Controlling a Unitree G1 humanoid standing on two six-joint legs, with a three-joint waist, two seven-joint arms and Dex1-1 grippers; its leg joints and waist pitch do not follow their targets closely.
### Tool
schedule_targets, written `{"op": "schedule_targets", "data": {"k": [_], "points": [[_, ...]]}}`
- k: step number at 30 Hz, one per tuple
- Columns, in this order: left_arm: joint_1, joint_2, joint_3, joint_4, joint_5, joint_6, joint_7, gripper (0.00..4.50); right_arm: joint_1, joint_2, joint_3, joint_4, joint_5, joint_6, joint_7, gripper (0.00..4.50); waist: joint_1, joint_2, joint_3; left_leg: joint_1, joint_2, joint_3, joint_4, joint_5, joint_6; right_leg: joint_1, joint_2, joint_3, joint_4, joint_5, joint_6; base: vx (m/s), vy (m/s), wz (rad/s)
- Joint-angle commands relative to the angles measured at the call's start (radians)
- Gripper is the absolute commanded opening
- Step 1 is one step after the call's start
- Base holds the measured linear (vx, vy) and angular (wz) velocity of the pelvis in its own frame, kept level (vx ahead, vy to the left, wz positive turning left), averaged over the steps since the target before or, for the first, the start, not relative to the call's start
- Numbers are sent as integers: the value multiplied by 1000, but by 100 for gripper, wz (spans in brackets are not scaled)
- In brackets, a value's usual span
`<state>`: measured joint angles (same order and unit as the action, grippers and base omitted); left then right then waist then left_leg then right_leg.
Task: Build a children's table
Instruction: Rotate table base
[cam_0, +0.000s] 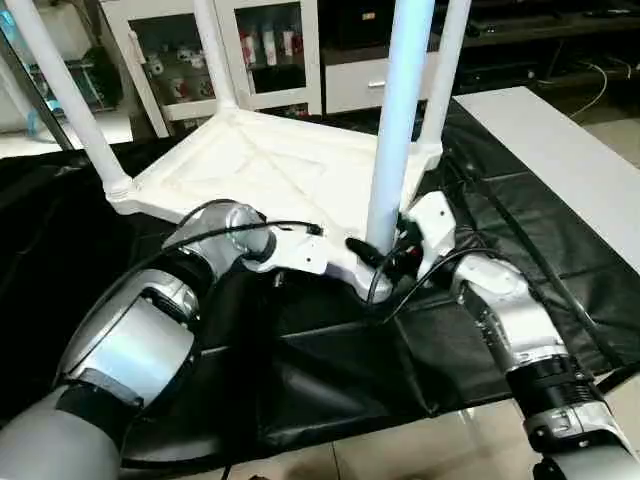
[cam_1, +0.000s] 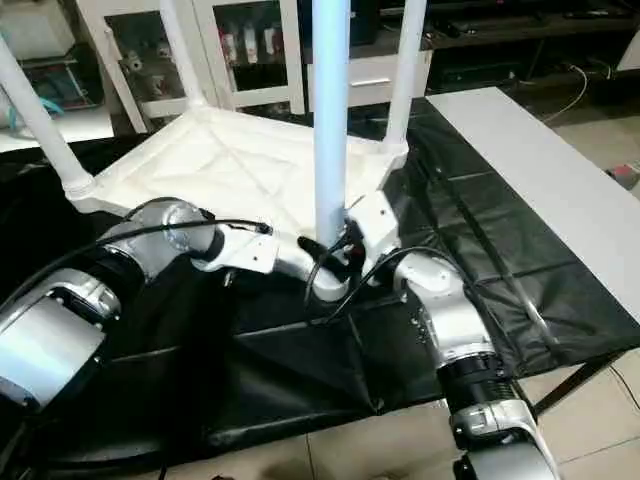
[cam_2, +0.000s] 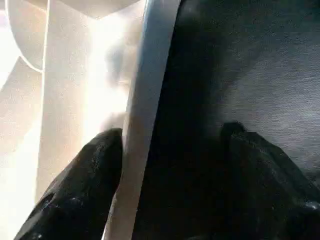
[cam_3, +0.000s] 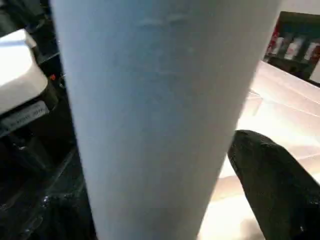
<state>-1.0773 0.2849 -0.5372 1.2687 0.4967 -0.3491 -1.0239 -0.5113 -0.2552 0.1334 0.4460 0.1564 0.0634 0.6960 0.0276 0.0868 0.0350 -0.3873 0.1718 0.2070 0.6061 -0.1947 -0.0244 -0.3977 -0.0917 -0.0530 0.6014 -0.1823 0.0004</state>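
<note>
I see the table top (cam_0: 270, 165) lying upside down, ribbed side up, in the upper middle of the head frames on the black-draped tabletop (cam_0: 560, 250). Three legs stand in the far and left corner sockets; the fourth leg (cam_0: 398, 120) rises upright from the near corner, centre frame. My right gripper (cam_0: 400, 255) sits at that leg's base from the right — its fingers about half open around the tube, one black finger (cam_3: 272, 185) beside it in the wrist view; I can't tell whether they press it. My left gripper (cam_0: 296, 264) reaches in from the left, jaws well apart, one finger (cam_2: 80, 190) against the top's edge and the other over the black cloth — gripping nothing that I can make out.
</note>
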Motion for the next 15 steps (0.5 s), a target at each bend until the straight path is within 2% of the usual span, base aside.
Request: {"op": "schedule_targets", "data": {"k": [1,5,11,12,13,15], "points": [[68,12,-27,54,7,17,-147,368,-20,-11,-17,14,-7,-11,-11,380,4,-10,-64,22,57,-34,-70,-186,98,50,-64,30,-61,-47,-308,0,0,0],[72,36,-15,38,-2,16,-187,368,-10,-17,-19,12,-12,-17,-2,380,-3,-10,-63,21,57,-36,-74,-219,76,52,-65,32,-64,-94,-299,0,0,0],[102,87,-17,2,3,23,-221,368,8,-30,-21,-3,-9,-21,12,380,-16,-7,-63,19,58,-36,-75,-219,83,51,-64,31,-63,-71,-308,0,0,0],[122,104,-5,-26,-14,41,-259,368,12,-34,-22,-4,-8,-24,15,380,-16,3,-62,20,58,-37,-76,-222,80,51,-65,31,-62,-69,-311,0,0,0],[125,106,-3,-31,-17,44,-264,368,12,-34,-22,-3,-8,-24,15,380,-18,-1,-62,19,58,-36,-77,-227,79,52,-63,31,-63,-70,-311,0,0,0],[149,122,10,-69,-40,64,-300,368,15,-36,-23,0,-8,-26,14,380,-20,-2,-63,19,59,-37,-78,-228,76,53,-65,31,-60,-57,-318,0,0,0]]}}
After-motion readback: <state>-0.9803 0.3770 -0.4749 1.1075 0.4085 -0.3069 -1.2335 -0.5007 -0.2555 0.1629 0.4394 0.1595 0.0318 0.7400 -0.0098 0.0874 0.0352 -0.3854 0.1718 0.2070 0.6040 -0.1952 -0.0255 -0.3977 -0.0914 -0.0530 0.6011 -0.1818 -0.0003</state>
